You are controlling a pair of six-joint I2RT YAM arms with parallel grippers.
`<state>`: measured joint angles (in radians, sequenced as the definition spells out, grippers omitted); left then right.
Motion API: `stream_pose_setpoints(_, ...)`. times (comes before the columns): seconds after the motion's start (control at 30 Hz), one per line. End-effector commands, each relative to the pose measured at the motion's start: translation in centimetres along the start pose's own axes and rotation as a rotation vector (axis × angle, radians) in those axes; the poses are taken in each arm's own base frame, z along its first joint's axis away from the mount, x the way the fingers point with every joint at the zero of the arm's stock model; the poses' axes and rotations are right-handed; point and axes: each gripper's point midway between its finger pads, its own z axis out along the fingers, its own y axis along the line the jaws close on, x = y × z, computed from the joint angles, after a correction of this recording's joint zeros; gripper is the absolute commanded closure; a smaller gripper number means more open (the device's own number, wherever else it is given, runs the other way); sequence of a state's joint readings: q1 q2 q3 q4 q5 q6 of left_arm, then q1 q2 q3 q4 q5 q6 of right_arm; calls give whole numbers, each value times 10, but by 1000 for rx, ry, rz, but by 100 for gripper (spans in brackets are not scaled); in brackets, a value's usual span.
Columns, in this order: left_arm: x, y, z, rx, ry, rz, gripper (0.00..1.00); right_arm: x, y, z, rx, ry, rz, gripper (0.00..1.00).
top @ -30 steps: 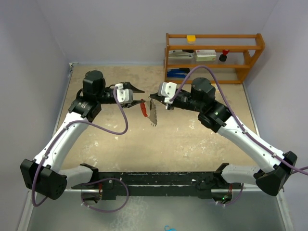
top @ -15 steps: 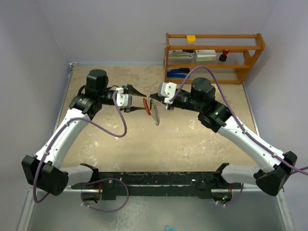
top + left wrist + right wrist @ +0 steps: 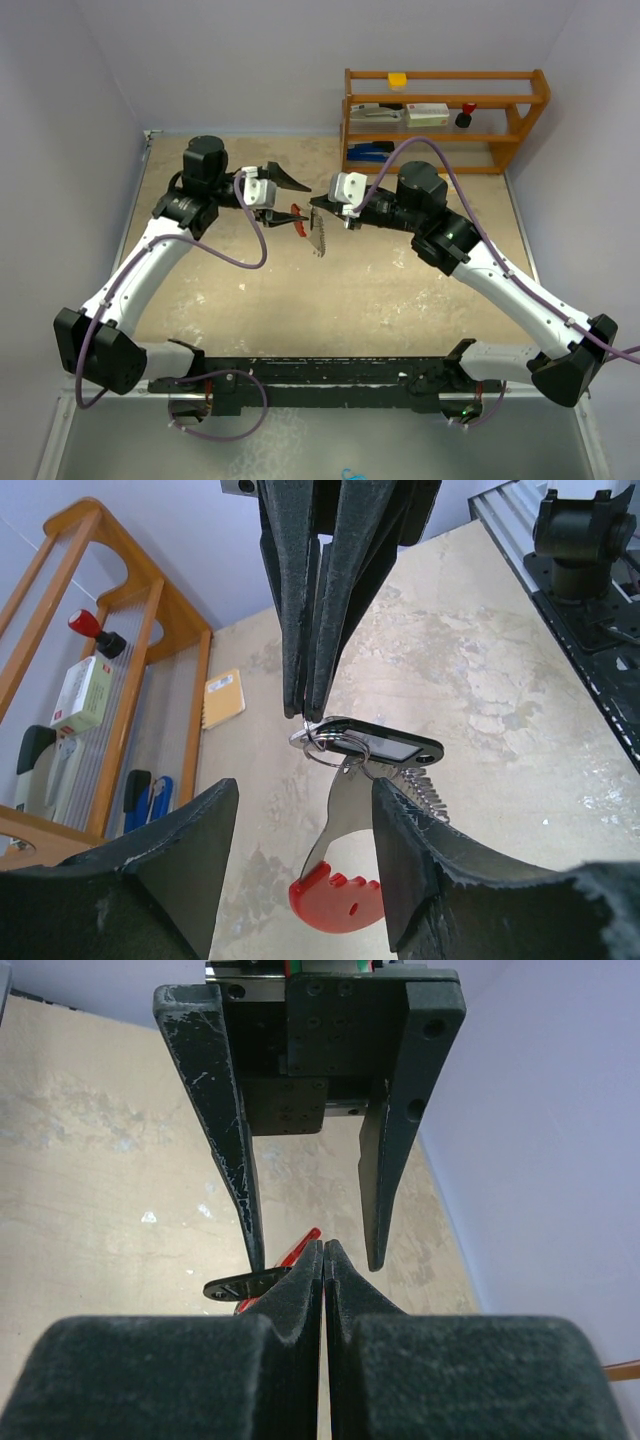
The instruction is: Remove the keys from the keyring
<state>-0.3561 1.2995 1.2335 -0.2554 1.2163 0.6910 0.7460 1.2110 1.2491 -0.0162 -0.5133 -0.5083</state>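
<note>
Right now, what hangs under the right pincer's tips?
A keyring carrying a black tag, a red-headed key and a toothed key. The toothed key's lower part is hidden behind a finger of the left pincer.

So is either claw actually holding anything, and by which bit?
The right gripper pinches the keyring by its small metal loop; the keys and a black tag hang below. The left gripper is open and holds nothing.

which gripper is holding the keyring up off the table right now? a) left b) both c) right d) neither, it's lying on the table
c: the right gripper is pinched shut on the keyring in mid-air, while the left gripper stands open.
</note>
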Motion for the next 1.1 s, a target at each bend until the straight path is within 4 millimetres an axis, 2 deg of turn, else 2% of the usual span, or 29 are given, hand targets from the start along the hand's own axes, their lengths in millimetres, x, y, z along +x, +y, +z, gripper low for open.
stream_pose_setpoints(0.0,-18,3,5,36,-62,29,46,-38,-18,-1,37,-103,-66,100)
stream_pose_setpoints(0.23,-5,2,9,50,-56,-16,50,-41,-20,0,43,-112,-71,100)
stream_pose_setpoints(0.57,4,-5,16,86,-66,-47,58,-40,-23,1,56,-117,-72,100)
stream_pose_setpoints(0.6,5,-5,17,86,-64,-51,60,-41,-23,2,58,-120,-72,100)
stream_pose_setpoints(0.8,16,-1,21,46,-18,-66,91,-41,-27,3,76,-122,-75,100)
stream_pose_setpoints(0.9,23,18,24,-60,24,-113,100,-39,-30,2,99,-118,-77,100)
stream_pose_setpoints(0.97,29,43,24,-229,38,-177,100,-38,-32,0,116,-114,-81,100)
stream_pose_setpoints(1.03,43,70,14,-413,84,-219,100,-34,-35,-2,145,-107,-88,100)
stream_pose_setpoints(1.07,48,76,11,-453,103,-240,100,-33,-37,-4,161,-101,-90,100)
